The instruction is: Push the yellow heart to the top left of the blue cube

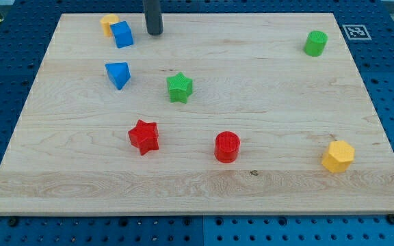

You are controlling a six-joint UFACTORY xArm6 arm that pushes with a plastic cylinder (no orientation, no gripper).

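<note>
At the upper left of the frame, the yellow plastic heart (108,24) sits on the wooden table (265,178), touching the upper-left side of the blue plastic cube (122,34), so by my judgement the placement looks essentially met. Just right of that pair stands the dark rod; my tip (155,33), a plain tool with nothing to open or close, is apart from both blocks. The heart lies left of my tip, beyond the cube.

1. A blue wedge (117,74) sat near the board's (265,89) left.
2. A green star (180,88) lay mid-board.
3. A red star (143,136) and red cylinder (227,146) sat lower.
4. A green cylinder (315,42) stood top right.
5. A yellow hexagon (338,156) sat bottom right.
</note>
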